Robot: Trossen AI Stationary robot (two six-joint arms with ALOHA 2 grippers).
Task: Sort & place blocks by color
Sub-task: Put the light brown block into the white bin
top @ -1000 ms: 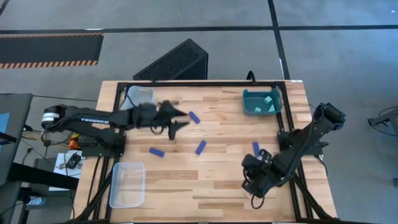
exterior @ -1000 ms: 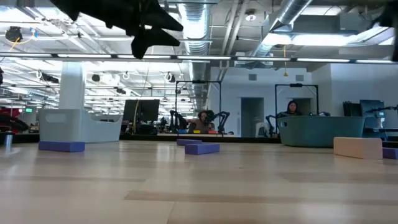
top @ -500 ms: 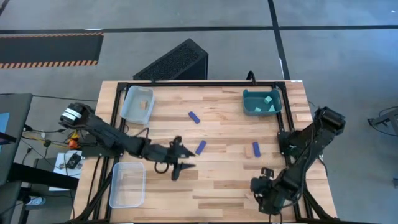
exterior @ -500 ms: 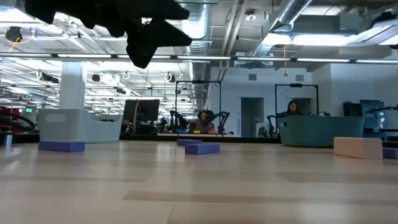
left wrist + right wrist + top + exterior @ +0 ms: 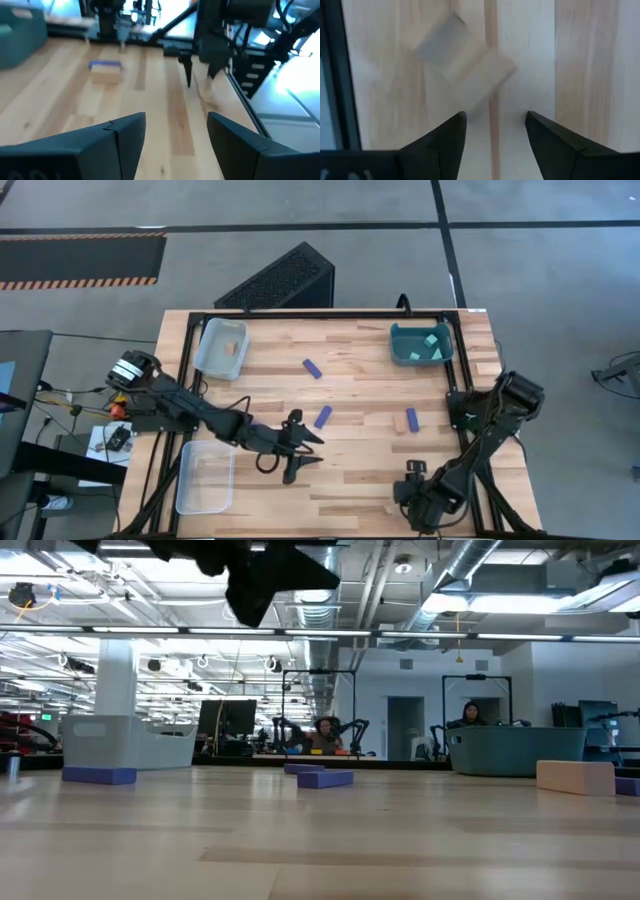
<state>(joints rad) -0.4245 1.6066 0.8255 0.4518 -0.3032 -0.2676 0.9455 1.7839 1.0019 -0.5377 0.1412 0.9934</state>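
Sorting partly done, blocks still loose on the worktop (image 5: pixel 370 470)

Cyan cubes (image 5: pixel 432 342) lie in the teal bin (image 5: pixel 400 352) and a tan piece (image 5: pixel 231 347) in the grey bin (image 5: pixel 205 358); the clear bin (image 5: pixel 190 480) looks empty, with four blue bars (image 5: pixel 322 417) and two tan blocks (image 5: pixel 470 67) loose. The left pincer (image 5: pixel 300 445), jaws spread and empty, hangs mid-worktop beside a bar; the right pincer (image 5: pixel 495 132), jaws apart, points down over the tan block near the front edge.
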